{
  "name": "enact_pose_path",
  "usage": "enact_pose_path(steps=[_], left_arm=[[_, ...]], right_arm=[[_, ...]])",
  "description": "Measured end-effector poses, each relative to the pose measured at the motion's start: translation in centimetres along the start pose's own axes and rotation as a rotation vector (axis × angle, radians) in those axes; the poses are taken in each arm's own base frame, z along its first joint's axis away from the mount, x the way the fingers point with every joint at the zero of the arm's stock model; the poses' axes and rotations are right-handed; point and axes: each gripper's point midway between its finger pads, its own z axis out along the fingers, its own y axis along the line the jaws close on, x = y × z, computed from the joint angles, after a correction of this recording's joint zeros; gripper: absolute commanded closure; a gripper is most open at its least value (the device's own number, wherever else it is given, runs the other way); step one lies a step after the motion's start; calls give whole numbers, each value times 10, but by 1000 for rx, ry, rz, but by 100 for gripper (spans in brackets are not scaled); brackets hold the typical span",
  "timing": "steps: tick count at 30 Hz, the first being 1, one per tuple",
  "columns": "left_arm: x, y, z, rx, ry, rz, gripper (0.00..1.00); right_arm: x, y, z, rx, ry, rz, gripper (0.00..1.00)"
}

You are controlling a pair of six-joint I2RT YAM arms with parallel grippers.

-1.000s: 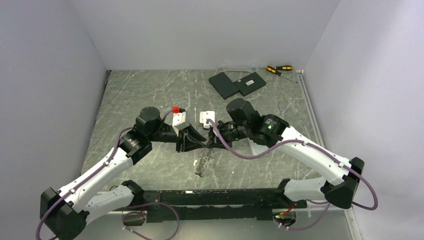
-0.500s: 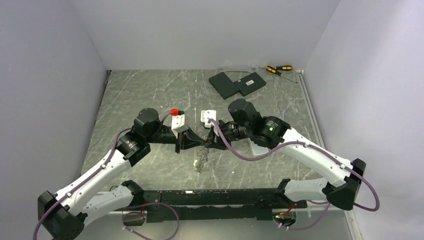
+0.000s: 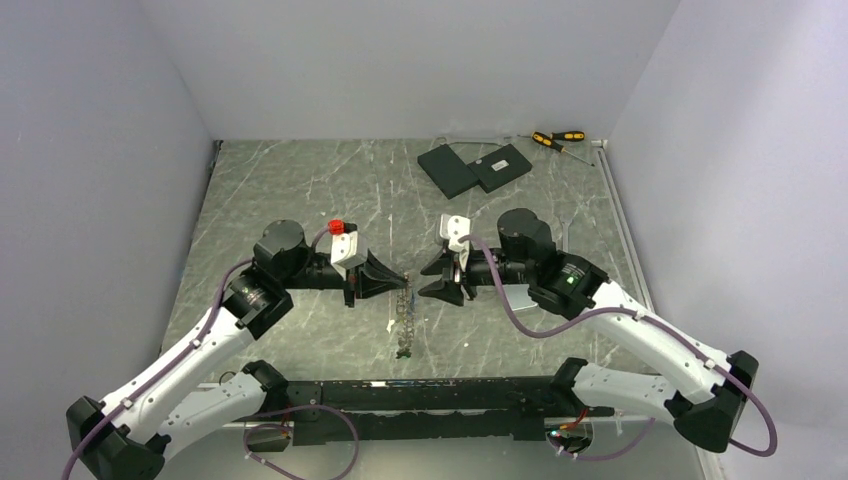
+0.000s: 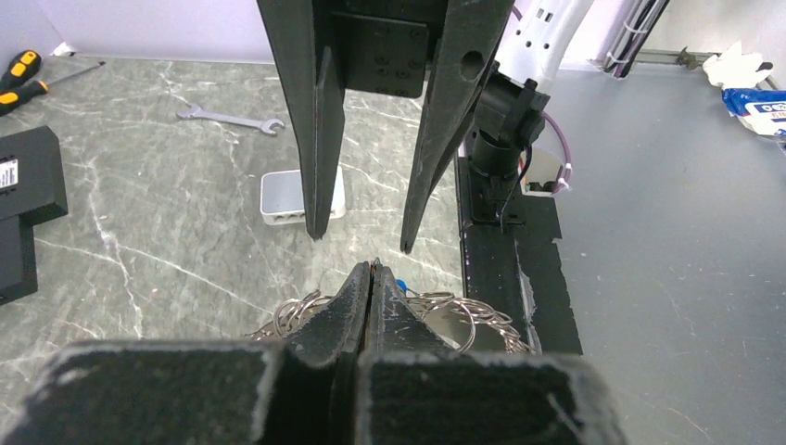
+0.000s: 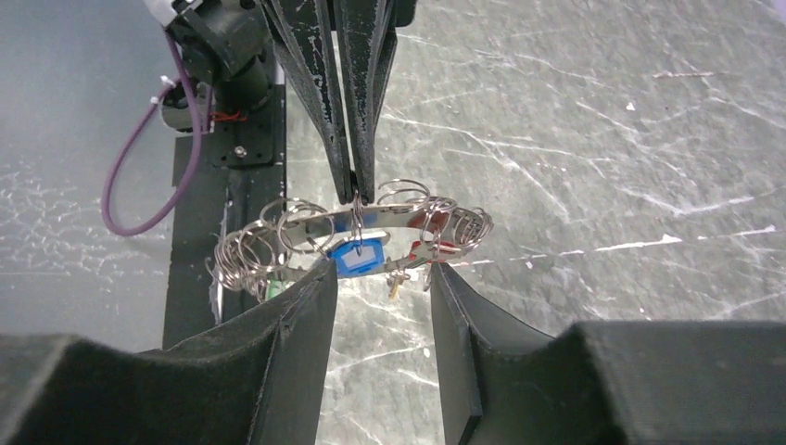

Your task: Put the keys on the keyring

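Table: grey-green marble pattern, white veins. Keyring: silver metal. Keys: one blue-headed key, one red-headed key, one green-headed key. Screwdrivers: yellow-and-black handles.

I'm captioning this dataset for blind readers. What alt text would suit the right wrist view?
The left gripper, shut, enters from the top of the frame and pinches a wire loop of the keyring, with a blue-tagged key at its middle and the marble table behind. The right gripper, open, frames it from the bottom edge.
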Motion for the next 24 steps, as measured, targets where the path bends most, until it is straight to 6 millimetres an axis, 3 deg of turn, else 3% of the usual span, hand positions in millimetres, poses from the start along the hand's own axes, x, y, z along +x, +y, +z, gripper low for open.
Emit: enact_pose_path(steps=[5, 16, 24], left_arm=[[-3, -2, 0, 7, -11, 12, 100], [-4, -2, -1, 6, -11, 13, 100], [-3, -1, -1, 1, -14, 8, 100]], right_arm=[[-1, 3, 9, -42, -13, 15, 63], [2, 8, 17, -98, -8, 33, 100], [3, 10, 17, -112, -8, 36, 100]])
